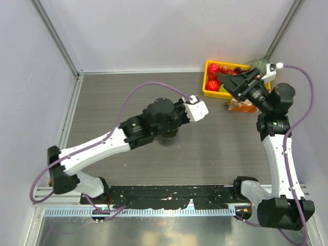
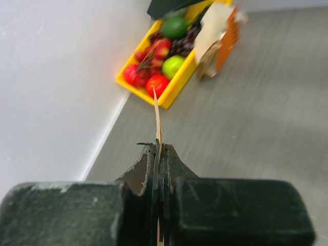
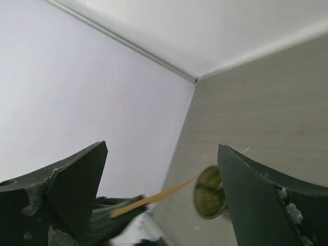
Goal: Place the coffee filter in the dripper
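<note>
Left end effector (image 2: 159, 149) is clamped edge-on onto the coffee filter (image 2: 157, 113); right end effector (image 3: 163, 154) is held spread.

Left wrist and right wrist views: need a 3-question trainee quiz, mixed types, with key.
1. True or false: the left gripper is shut on the coffee filter, which is seen edge-on.
2. Pick one. The right gripper is: A) shut on the coffee filter; B) open, holding nothing; C) shut, holding nothing.
3. Fill in: the fruit lies in a ____ tray.

Key: 1 true; 2 B; 3 yellow.
</note>
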